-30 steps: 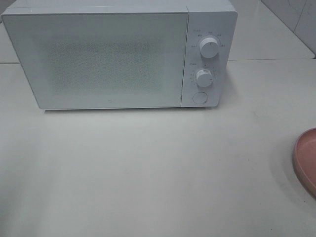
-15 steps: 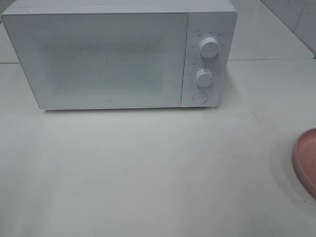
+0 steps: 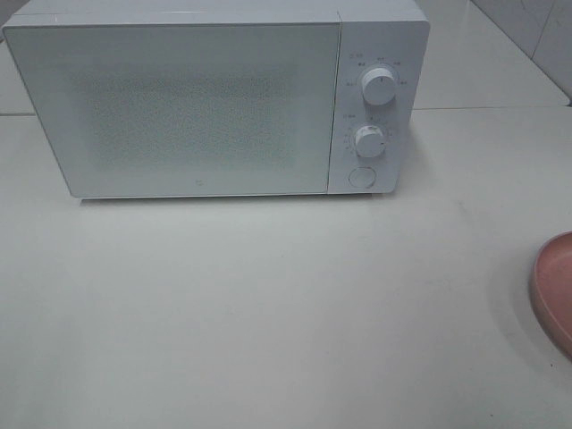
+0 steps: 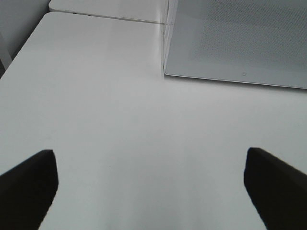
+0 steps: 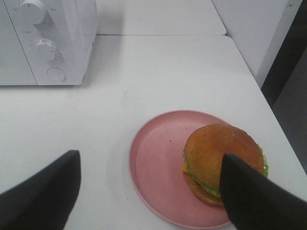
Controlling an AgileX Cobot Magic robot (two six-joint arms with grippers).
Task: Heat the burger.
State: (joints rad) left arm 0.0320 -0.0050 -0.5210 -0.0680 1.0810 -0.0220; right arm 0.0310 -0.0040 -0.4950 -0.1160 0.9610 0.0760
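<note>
The burger [image 5: 216, 146], with a glossy brown bun, green lettuce and yellow cheese, sits on the right half of a round pink plate [image 5: 156, 153] in the right wrist view. My right gripper [image 5: 148, 167] hovers above the plate, partly open, and one dark finger [image 5: 254, 196] overlaps the burger's near edge in the picture. Nothing is between its fingers. My left gripper [image 4: 152, 191] is open over bare white table, in front of the microwave's [image 4: 240, 38] lower left corner. In the exterior high view only the plate's rim [image 3: 554, 286] shows at the right edge; the burger and both grippers are out of frame.
The white microwave [image 3: 197, 107] stands at the back with its door shut. Two round knobs [image 3: 379, 87] and a round button [image 3: 360, 176] are on its right panel. The table edge [image 5: 273, 120] runs close to the right of the plate.
</note>
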